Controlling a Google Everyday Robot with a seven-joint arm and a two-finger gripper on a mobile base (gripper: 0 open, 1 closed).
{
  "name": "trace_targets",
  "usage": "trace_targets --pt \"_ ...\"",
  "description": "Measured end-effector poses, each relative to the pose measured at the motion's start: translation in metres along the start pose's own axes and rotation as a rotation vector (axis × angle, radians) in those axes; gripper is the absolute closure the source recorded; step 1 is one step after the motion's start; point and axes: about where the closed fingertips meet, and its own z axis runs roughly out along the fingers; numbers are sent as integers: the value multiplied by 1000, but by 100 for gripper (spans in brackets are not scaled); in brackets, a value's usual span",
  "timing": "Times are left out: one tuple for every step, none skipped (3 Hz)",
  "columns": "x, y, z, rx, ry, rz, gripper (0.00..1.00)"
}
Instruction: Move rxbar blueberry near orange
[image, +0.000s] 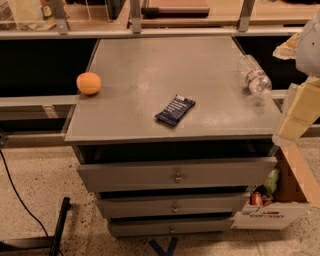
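Observation:
The rxbar blueberry (175, 110), a flat dark navy bar with white print, lies at an angle near the middle front of the grey cabinet top (150, 65). The orange (88, 83) sits at the top's left edge, well to the left of the bar and a little farther back. My gripper (299, 107) shows as cream-coloured parts at the right edge of the view, beyond the cabinet's right front corner, far from the bar and holding nothing that I can see.
A clear plastic water bottle (254, 76) lies on the top's right side. Three drawers (175, 175) stand slightly open below. A cardboard box (280, 200) with items sits on the floor at right. A shelf rail (150, 32) runs behind the cabinet.

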Motion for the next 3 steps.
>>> trace_targets --pt "-18 -4 10 -11 -49 -50 0" --pt "-18 -4 10 -11 -49 -50 0" --pt "-20 -9 10 14 -44 -17 0"
